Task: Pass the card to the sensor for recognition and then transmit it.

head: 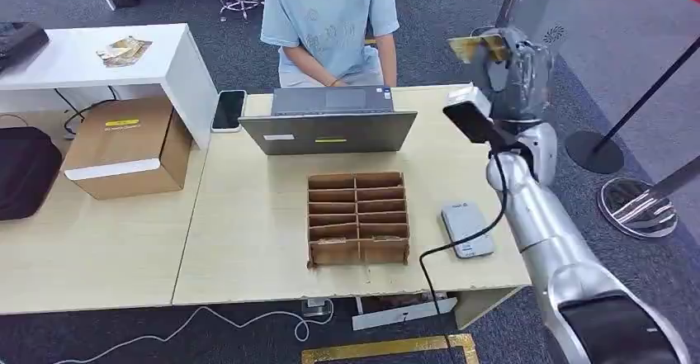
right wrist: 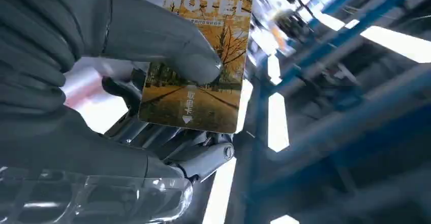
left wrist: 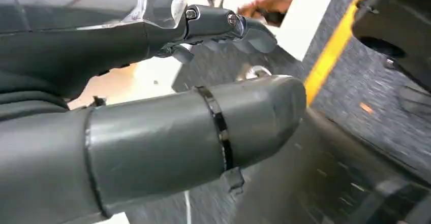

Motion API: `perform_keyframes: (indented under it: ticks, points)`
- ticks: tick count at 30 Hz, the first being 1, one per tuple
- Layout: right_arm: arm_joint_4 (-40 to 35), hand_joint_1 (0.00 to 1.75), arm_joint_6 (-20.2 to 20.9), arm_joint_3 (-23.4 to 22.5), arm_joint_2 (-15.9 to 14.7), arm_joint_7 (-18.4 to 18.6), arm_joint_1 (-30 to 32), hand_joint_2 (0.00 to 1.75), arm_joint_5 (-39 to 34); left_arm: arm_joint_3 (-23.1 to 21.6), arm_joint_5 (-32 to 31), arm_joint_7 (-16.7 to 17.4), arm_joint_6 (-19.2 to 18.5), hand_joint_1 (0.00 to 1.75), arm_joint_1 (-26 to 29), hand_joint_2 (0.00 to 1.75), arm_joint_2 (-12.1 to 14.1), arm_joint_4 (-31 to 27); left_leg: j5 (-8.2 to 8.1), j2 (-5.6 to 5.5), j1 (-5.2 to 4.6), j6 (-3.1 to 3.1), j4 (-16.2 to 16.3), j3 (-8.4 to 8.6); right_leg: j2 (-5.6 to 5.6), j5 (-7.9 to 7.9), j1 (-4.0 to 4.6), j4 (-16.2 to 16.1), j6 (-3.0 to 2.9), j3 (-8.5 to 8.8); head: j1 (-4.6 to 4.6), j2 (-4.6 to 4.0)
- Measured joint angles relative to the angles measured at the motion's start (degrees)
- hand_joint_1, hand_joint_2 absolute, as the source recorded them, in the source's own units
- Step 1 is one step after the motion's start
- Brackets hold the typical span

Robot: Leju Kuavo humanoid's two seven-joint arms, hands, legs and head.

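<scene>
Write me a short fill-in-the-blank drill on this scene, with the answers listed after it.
1. The right hand holds a ____ raised high.
2. The card has the word ____ printed across its top.
3. The grey sensor lies on the table beside the cardboard ____.
4. A person sits behind the ____.

Answers: card; MOTEL; organizer; laptop

We note a glossy printed card (right wrist: pixel 195 61), smooth matt grey plastic right hand (right wrist: pixel 101 56), brushed silver metal arm (head: pixel 545 240), pale matt wood-grain table (head: pixel 248 232), brown corrugated cardboard organiser (head: pixel 358 218).

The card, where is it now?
The card is held in the right hand, raised at the right side of the head view, beyond the desk's far right corner, near the person.
</scene>
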Motion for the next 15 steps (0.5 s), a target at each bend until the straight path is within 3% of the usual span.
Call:
perform_keyframes:
  ticks: [3,5,6,8,9,11,13,15]
  points:
    - [-1.4,1.75,-0.5,-1.9,5.2,-1.0,-2.5,1.75,24.5,1.7,1.1,-0.1,-2.0,0.00,0.5,0.00,0.2,0.0,0.03,-0.01,0.06,-0.05,0.0,0.01,0.00,-0.01,0.05,0.0,-0.01,-0.01,0.02,0.00]
    - [-1.8,1.75,-0.5,-3.5,8.3,0.1,-3.4,1.75,33.5,2.2,1.1,0.0,-3.7,0.00,0.6,0.00,0.3,0.0,0.03,-0.04,0.06,-0.06,0.0,-0.02,-0.04,-0.01,0.05,0.0,-0.01,-0.02,0.00,0.00]
    - [-1.7,1.75,-0.5,-3.7,10.1,2.4,-4.1,1.75,37.1,2.5,1.1,0.2,-4.6,0.00,0.7,0.00,0.2,0.0,0.04,-0.11,0.06,-0.07,0.0,-0.05,-0.11,-0.01,0.05,0.0,-0.01,-0.02,0.02,0.00]
    - [0.1,1.75,-0.4,-3.4,11.8,8.1,-6.5,1.75,42.2,2.8,0.9,0.2,-4.9,0.00,0.7,0.00,0.3,0.0,0.05,-0.15,0.05,-0.08,-0.1,-0.13,-0.17,-0.02,0.04,0.0,-0.03,-0.02,0.04,0.00]
    - [3.6,1.75,-0.2,-2.2,13.1,13.0,-8.9,1.75,44.8,2.8,0.6,0.2,-4.9,0.00,0.7,0.00,0.3,0.0,0.08,-0.13,0.04,-0.13,-0.1,-0.15,-0.14,-0.01,0.03,0.1,-0.03,-0.03,0.00,0.00]
    - [10.3,1.75,1.4,0.8,14.4,19.5,-13.7,1.75,46.5,2.8,0.3,0.3,-4.9,0.00,0.7,0.00,0.3,0.0,0.10,-0.10,0.03,-0.14,-0.1,-0.15,-0.09,0.04,0.03,0.0,-0.05,-0.01,0.04,0.00]
    - [16.2,1.75,8.7,6.3,16.2,24.8,-18.1,1.75,47.0,2.8,-0.4,0.6,-4.9,0.00,0.8,0.00,0.3,0.0,0.13,-0.10,0.01,-0.18,0.0,-0.10,-0.09,0.07,0.01,0.0,-0.07,-0.05,0.02,0.00]
    - [20.8,1.75,14.6,11.3,17.5,27.0,-21.3,1.75,47.0,2.8,-0.8,0.7,-4.8,0.00,0.8,0.00,0.3,0.0,0.13,-0.14,0.04,-0.19,0.0,-0.09,-0.14,0.07,0.04,0.0,-0.07,-0.02,0.04,0.00]
